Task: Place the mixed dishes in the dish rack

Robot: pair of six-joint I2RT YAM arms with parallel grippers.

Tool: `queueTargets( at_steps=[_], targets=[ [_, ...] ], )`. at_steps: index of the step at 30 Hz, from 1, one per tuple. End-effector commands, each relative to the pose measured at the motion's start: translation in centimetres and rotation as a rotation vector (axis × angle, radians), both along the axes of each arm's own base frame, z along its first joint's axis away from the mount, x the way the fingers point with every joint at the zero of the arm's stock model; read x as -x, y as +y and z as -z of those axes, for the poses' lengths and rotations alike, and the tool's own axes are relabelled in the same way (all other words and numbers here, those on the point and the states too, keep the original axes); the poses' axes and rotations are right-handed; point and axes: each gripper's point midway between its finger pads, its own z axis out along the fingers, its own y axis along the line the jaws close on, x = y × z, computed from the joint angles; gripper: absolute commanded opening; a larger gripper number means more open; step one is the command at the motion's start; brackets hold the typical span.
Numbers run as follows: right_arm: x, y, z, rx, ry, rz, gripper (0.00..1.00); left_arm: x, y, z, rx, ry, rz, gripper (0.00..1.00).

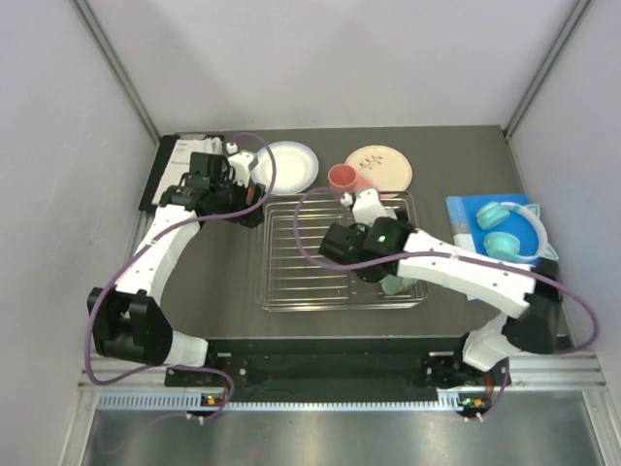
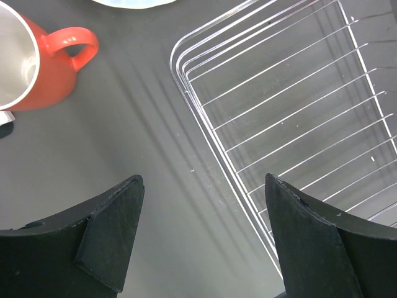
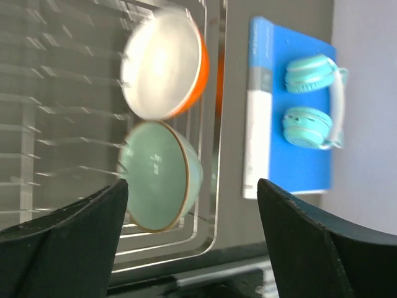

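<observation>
mint-green bowl [image 3: 158, 177] and orange-sided white bowl [image 3: 162, 65] lie at the dish rack [image 1: 291, 262]'s right end below the spread, empty right gripper [image 3: 192, 192], while the mug [image 2: 37, 62], pink cup [image 1: 343, 178], blue-rimmed plate [image 1: 286, 165] and beige plate [image 1: 380, 167] wait outside, the left gripper [image 2: 203, 180] likewise spread and empty.

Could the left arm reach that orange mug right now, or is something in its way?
Probably yes. The left tool is open above bare table beside the dish rack, and the orange mug stands upright close by with nothing between them. The arm would need to shift sideways and lower.

Shiny metal dish rack [image 2: 291, 124], matt dark table [image 2: 136, 124], glossy mint-green bowl [image 3: 158, 177].
</observation>
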Motion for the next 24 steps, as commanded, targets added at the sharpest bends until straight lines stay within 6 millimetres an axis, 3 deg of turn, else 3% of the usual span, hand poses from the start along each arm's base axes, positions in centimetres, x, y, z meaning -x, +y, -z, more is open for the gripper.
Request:
queueTargets(
  at_steps=[1,3,6,9,10,12,13,15,16,20,24],
  targets=[
    [-0.5,0.2,-7.4,-0.226,-0.123,0.009,0.85,-0.2,-0.2,-2.2,0.036,-0.055,-0.013,0.84],
    [-1.8,1.2,-9.8,-0.336,-0.178,0.017,0.86,0.2,-0.7,-1.7,0.068,-0.025,-0.017,0.83],
    [-4.8,2.0,-11.7,-0.469,-0.223,0.03,0.87,1.2,-1.4,-0.8,0.104,0.018,-0.014,0.83],
    [-7.6,0.5,-12.0,-0.559,-0.26,0.092,0.85,2.6,-2.0,0.9,0.101,0.064,-0.001,0.82],
    [-8.9,-1.5,-11.2,-0.558,-0.269,0.158,0.85,3.0,-2.4,1.3,0.092,0.068,0.014,0.82],
    [-10.4,-2.5,-10.8,-0.623,-0.278,0.183,0.84,3.7,-2.4,2.4,0.076,0.088,0.021,0.82],
    [-11.6,-5.0,-9.5,-0.616,-0.28,0.251,0.83,3.9,-2.4,2.7,0.074,0.088,0.023,0.82],
    [-13.1,-5.7,-8.8,-0.665,-0.279,0.265,0.82,4.3,-2.4,3.6,0.072,0.098,0.025,0.81],
    [-13.8,-7.2,-7.8,-0.661,-0.279,0.31,0.8,4.4,-2.4,3.9,0.066,0.102,0.026,0.8],
    [-15.6,-8.2,-5.4,-0.662,-0.255,0.366,0.79,5.0,-2.6,5.5,0.056,0.119,0.033,0.72],
    [-17.5,-8.3,-1.0,-0.674,-0.17,0.415,0.77,5.3,-2.6,6.6,0.029,0.12,0.046,0.68]
  ],
)
